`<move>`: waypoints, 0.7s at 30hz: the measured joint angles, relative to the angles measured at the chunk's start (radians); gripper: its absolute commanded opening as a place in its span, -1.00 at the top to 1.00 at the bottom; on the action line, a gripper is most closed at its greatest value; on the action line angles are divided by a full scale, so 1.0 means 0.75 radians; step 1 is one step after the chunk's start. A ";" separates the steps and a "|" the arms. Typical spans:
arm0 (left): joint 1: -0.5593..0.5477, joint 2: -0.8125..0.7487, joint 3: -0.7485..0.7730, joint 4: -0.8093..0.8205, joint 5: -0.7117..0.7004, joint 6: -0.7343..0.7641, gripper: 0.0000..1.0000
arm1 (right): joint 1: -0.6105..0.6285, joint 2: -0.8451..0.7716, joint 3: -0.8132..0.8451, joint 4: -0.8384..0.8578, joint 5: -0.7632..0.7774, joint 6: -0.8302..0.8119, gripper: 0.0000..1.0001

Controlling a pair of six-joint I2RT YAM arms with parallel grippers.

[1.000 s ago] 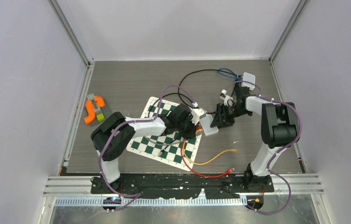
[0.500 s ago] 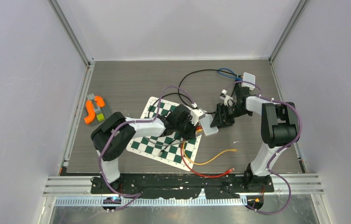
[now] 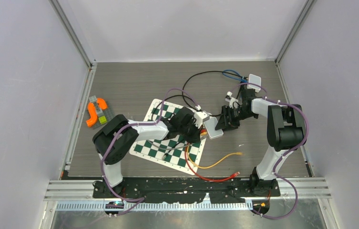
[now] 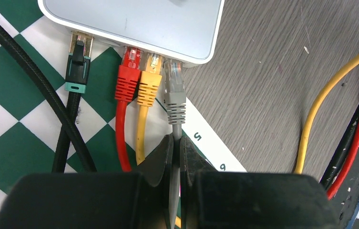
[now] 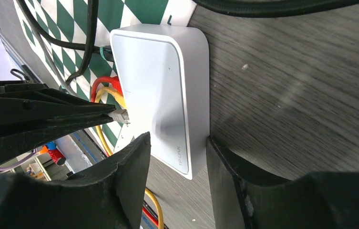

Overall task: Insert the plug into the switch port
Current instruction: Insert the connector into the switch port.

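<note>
The left gripper [image 4: 176,143] is pinched shut on the grey cable [image 4: 177,130], and it has only slid a tiny bit in the last second. The grey plug [image 4: 175,90] is just ahead of its fingers, with its nose in the switch [image 4: 139,24] but not deep like the yellow plug [image 4: 149,78]. I think it needs more push. The right gripper [image 5: 177,143] is half open around the switch's end
</note>
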 measured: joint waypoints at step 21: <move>0.004 0.026 0.041 -0.047 -0.007 0.022 1.00 | 0.001 0.009 -0.006 0.012 -0.025 0.001 0.01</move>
